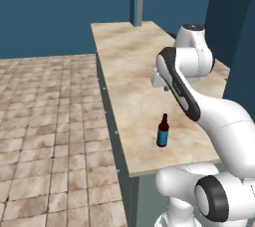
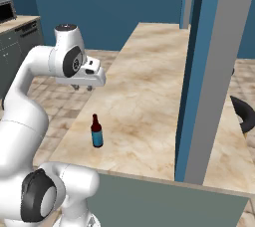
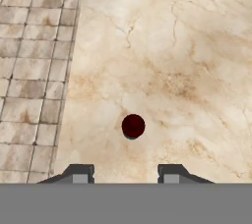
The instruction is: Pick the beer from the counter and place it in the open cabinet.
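Note:
The beer (image 1: 163, 131) (image 2: 96, 132) is a small dark brown bottle with a blue label. It stands upright near the front edge of the beige marble counter (image 1: 129, 61) (image 2: 149, 71). My gripper (image 1: 160, 86) (image 2: 82, 88) hangs well above the counter, pointing down, behind and above the bottle. In the hand view the bottle's dark red cap (image 3: 133, 126) sits just beyond the gripper (image 3: 125, 175), roughly centred between the fingertips (image 3: 78, 174). The fingers stand apart with nothing between them. The cabinet's recess is out of view.
A tall blue-grey panel (image 2: 201, 71) rises in front of the counter's right part. A dark curved object (image 2: 243, 114) lies behind it. Tiled floor (image 1: 45, 121) runs along the counter's left edge. A dark-fronted unit (image 2: 12, 27) stands at the far left.

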